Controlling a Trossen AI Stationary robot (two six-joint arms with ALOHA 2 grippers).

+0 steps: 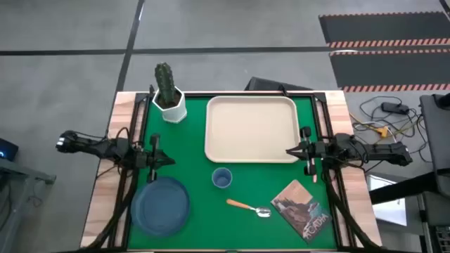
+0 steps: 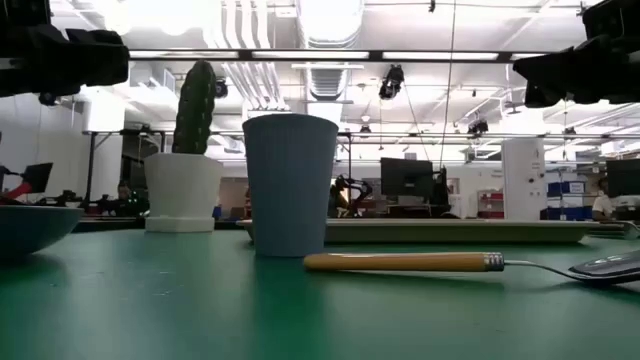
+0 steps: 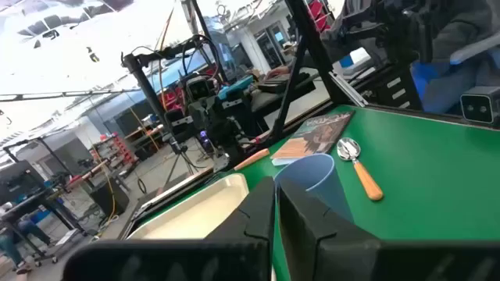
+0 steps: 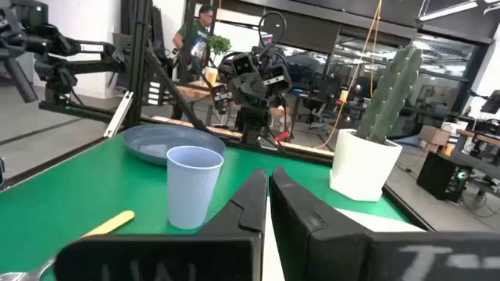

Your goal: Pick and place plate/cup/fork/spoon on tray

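Observation:
The cream tray [image 1: 252, 128] lies on the green mat at the middle far side. The light-blue cup [image 1: 222, 178] stands upright on its base just near of the tray. The dark-blue plate [image 1: 162, 205] lies flat at the near left. The orange-handled spoon [image 1: 249, 206] lies flat near of the cup, its bowl pointing right. The fork shows only in part, its orange handle by my right gripper. My left gripper [image 1: 171, 160] is shut and hovers left of the cup, above the plate's far edge. My right gripper [image 1: 290, 151] is shut and hovers at the tray's near right corner.
A white pot with a cactus [image 1: 169, 95] stands at the far left, beside the tray's far left corner. A book [image 1: 302, 209] lies at the near right, next to the spoon's bowl. Bare green mat [image 1: 211, 232] shows along the near edge.

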